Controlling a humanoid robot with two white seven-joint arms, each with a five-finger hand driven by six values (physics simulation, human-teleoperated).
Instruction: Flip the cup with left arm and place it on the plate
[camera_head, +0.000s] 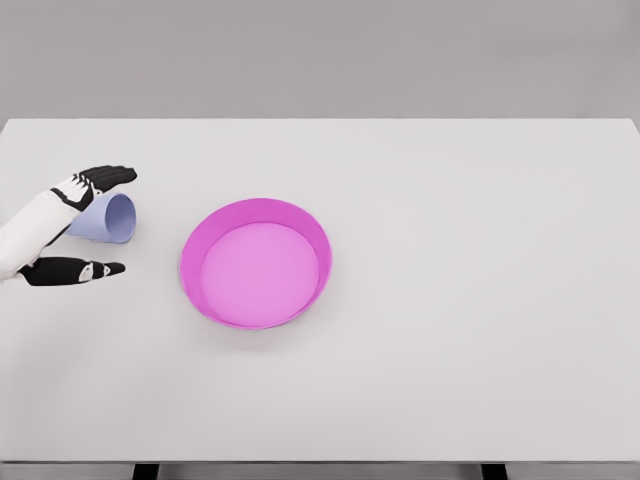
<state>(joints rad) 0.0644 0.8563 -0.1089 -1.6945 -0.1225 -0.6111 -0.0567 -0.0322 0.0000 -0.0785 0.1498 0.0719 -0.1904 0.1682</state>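
Where the left arm comes in from the left edge, I see the left robot hand (78, 225) spread wide: black fingers (105, 177) reach out above the cup, the thumb (75, 271) lies below it, and a clear gap sits between them. It holds nothing. The fingers seem to sit at the cup's upper side; I cannot tell whether they touch it.

The cup (108, 218), pale lavender, lies on its side on the white surface (480, 300), mouth facing right toward the plate. Its base end is hidden behind the wrist.

The plate (256, 263), magenta with a raised rim, sits near the cup's right, apart from it, with bare surface between them.

Cup and hand are close to the surface's left edge. Right of the plate the surface runs wide and open to the far edge. The right arm does not show.
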